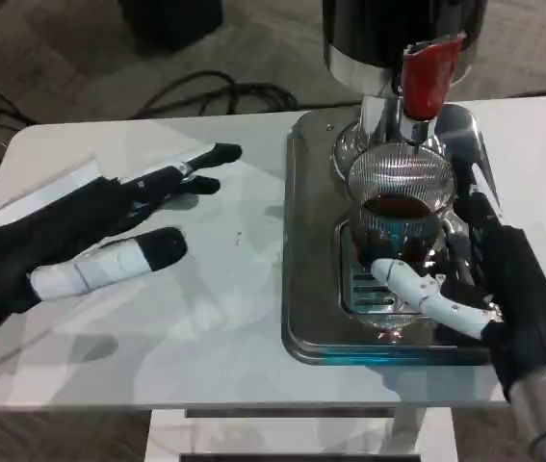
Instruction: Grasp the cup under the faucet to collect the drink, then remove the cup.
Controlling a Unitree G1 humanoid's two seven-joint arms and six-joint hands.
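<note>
A clear ribbed glass cup (400, 217) with dark drink in it stands on the drip grate (364, 287) of the steel tray (303, 241), directly below the dispenser's red faucet handle (429, 75). My right hand (489, 289) is open beside the cup on the right, its white thumb (417, 286) across the cup's near side and its dark fingers behind it. My left hand (90, 236) hovers over the table at the left, fingers spread flat, holding nothing.
The dark dispenser body (398, 34) rises at the back of the tray. A white piece is part of my left hand. Black cables (205, 91) run on the floor beyond the table's far edge.
</note>
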